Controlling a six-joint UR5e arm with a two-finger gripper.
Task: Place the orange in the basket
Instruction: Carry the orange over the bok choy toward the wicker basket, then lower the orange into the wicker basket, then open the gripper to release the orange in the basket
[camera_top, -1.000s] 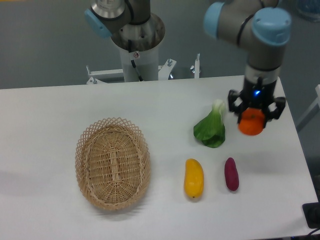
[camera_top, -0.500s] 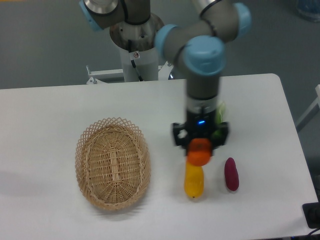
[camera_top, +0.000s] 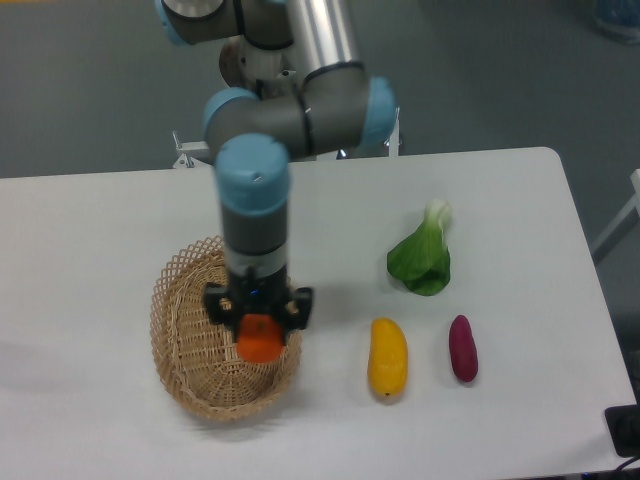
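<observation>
Directly beneath the black two-finger gripper (camera_top: 258, 312), the oval light-tan woven wicker basket (camera_top: 185, 300) with its open lattice rim. Clamped between the fingers, over the basket's left half: the small round bright-orange fruit (camera_top: 260, 340), sides pinched, underside exposed. Probably firm, fairly light and smooth-skinned, apt to roll; best gripped across the widest part, as here. To the gripper's left, an elongated yellow-orange fruit (camera_top: 387, 357) and a dark purple oblong vegetable (camera_top: 462, 348) on the white table (camera_top: 90, 230). Farther left and back, a leafy green vegetable (camera_top: 422, 257). No labels or writing legible.
</observation>
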